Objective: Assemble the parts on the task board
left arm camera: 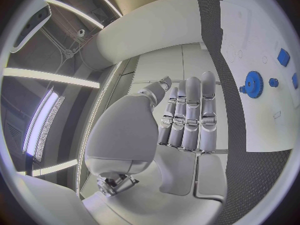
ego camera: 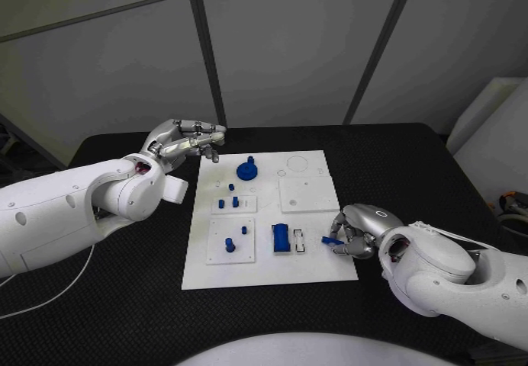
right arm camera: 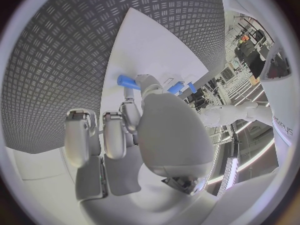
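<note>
The white task board [ego camera: 269, 271] lies mid-table. On it stand a blue gear [ego camera: 248, 169], small blue pegs [ego camera: 228, 203], a single peg [ego camera: 230, 245] and a blue block [ego camera: 281, 238]. My right hand [ego camera: 358, 229] is raised over the board's right edge and pinches a small blue part [ego camera: 330, 241] between thumb and finger; the right wrist view shows that part [right arm camera: 127, 80] at the fingertips over the board [right arm camera: 156, 50]. My left hand [ego camera: 187, 141] hovers off the board's far left corner, fingers [left arm camera: 190, 117] stretched out and holding nothing. The left wrist view shows the gear [left arm camera: 254, 84] on the board [left arm camera: 262, 120].
A raised white square panel [ego camera: 308, 192] sits on the board's right half, with an empty slot [ego camera: 301, 240] next to the blue block. A white box [ego camera: 495, 130] stands off the table's far right. A thin cable [ego camera: 55, 290] hangs at the left.
</note>
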